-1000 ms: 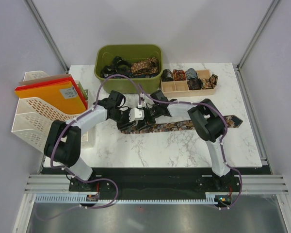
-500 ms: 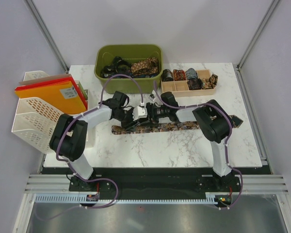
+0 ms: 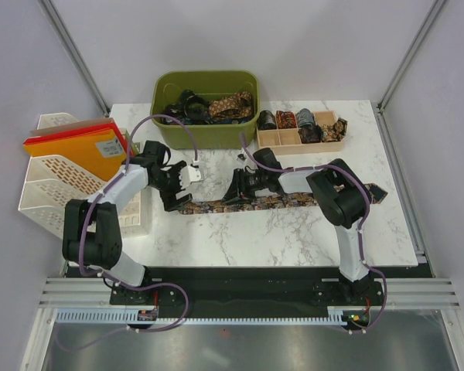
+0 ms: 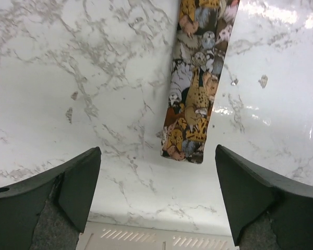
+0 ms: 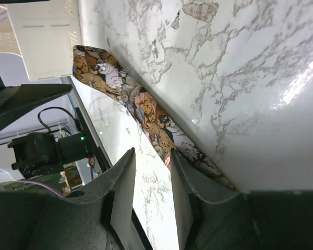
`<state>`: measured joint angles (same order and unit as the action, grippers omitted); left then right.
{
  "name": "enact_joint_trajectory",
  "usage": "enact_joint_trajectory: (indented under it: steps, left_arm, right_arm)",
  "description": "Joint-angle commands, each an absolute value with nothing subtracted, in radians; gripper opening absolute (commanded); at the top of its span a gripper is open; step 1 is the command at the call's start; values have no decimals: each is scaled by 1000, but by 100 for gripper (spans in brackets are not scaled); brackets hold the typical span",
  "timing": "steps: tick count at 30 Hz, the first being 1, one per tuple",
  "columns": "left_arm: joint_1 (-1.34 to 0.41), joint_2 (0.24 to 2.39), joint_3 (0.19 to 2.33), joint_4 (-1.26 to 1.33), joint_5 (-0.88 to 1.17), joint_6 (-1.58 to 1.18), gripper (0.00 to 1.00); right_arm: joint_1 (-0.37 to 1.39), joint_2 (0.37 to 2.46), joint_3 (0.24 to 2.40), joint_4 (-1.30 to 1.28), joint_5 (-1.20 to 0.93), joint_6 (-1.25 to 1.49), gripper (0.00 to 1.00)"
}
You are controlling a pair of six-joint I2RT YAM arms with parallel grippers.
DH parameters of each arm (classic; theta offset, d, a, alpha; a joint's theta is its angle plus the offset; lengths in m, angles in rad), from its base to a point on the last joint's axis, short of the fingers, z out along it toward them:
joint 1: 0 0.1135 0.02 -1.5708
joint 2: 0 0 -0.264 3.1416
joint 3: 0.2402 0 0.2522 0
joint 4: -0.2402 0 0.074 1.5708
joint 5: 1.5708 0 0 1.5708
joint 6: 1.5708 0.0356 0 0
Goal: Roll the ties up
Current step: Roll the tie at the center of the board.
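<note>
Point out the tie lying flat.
The brown-gold patterned tie stretched across the table; the others are heaped in the green bin or rolled in the wooden tray.

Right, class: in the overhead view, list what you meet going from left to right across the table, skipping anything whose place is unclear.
orange folders → left gripper → right gripper → wooden tray. The green bin and the tie overlap the grippers, so both are left out.

A tie lies left to right across the middle of the counter. Behind it stands a bin holding more ties, a divided tray to its right. A rack sits at the left edge.
</note>
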<state>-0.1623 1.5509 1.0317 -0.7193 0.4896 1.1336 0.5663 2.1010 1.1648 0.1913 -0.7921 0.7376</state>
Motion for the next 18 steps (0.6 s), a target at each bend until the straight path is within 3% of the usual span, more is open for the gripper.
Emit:
enact_joint_trajectory:
  steps: [1,7,12,18]
  left_arm:
    - [-143,1577,1018,-776,456,1263,96]
    - [-135,1663,1054,-729,469,1238,87]
    - [-135,1632,1031,-750,508,1275,72]
    - [-126,1597,979,-762,474,1316,79]
  right_arm:
    - [592,2108,1218,129,-746,670,40]
    - [601,2134,1235,101,-735,657,40]
    - [600,2137,1233,92,-735,649,39]
    - [598,2145,1233,89,-729,647,39]
